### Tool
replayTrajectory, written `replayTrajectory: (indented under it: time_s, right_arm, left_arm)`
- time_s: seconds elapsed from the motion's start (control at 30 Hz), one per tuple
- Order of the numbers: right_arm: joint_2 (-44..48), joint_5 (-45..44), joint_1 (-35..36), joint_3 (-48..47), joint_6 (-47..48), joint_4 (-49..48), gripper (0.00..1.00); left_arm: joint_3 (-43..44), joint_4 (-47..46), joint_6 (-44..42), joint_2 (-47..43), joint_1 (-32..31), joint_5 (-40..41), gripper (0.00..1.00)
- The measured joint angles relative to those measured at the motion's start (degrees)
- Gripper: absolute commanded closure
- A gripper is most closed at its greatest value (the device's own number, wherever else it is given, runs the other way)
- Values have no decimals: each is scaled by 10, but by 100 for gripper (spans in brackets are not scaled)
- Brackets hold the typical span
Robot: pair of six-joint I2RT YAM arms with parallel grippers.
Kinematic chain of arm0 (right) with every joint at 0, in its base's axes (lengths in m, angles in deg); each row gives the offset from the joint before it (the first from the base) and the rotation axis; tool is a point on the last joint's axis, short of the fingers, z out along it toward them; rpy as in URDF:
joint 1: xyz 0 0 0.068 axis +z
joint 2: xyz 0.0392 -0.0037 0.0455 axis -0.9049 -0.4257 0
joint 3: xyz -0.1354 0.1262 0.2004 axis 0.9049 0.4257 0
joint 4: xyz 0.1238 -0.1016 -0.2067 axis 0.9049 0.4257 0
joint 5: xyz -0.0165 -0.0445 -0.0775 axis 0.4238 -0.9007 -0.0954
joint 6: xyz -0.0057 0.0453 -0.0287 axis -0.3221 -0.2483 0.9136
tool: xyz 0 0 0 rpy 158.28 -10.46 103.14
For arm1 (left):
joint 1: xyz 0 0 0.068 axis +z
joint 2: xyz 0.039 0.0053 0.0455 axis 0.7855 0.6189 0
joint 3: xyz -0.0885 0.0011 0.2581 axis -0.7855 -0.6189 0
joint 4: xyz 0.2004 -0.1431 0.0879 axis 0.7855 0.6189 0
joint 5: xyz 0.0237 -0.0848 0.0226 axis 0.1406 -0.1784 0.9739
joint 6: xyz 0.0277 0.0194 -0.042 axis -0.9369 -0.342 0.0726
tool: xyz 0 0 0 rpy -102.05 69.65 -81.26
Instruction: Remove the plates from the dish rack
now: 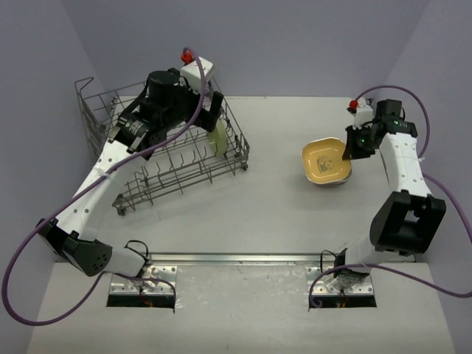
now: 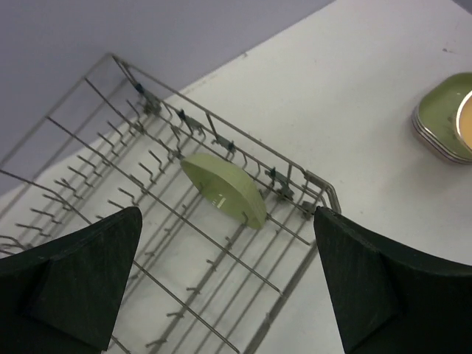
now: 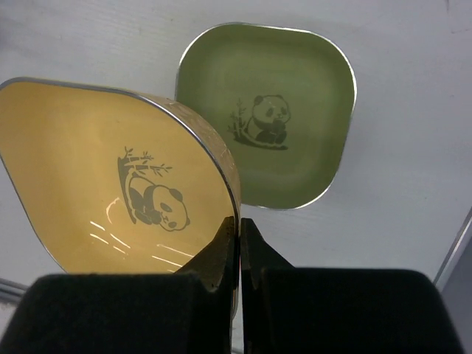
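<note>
A robotics lab cell: plain violet-grey walls (image 1: 243,44) box in a white table (image 1: 265,214) with left arm (image 1: 87,198) and right arm (image 1: 403,158) bolted to a metal rail (image 1: 236,259).

light: bright, even, from above | shadows: faint, soft beneath dish rack (image 1: 158,177) | glare: thin white streaks on yellow plate (image 3: 110,184) | focus: near fingers (image 2: 66,295) soft-edged, rest sharp

Dish rack (image 1: 177,173): grey wire, one pale green plate (image 2: 225,188) on edge among its tines. Yellow panda plate (image 3: 110,184): tilted over olive panda plate (image 3: 273,118), outside the rack.
</note>
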Motion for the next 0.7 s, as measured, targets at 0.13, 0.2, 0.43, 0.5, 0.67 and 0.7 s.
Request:
replayTrajectory:
  time_s: [0.13,0.2,0.43,0.5,0.67,0.7]
  right_arm:
    - [-47,3,-25,-17,13,-11,100]
    - [-74,7,-33,-26,14,-17,100]
    - [-160,9,-48,-43,10,-49,100]
    - [-183,10,-48,-56,8,-55,100]
    - [-212,10,-48,-79,7,-67,82]
    - [-212,9,-48,-81,7,-67,77]
  left_arm:
    - [-68,6,62,-9,25,-55,0]
    - [-88,12,87,-9,39,-84,0]
    - [-98,6,134,-11,89,-139,0]
    - [-102,1,139,-12,93,-150,0]
    - [-122,-3,146,-19,95,-168,0]
    - [-126,-3,147,-20,95,-169,0]
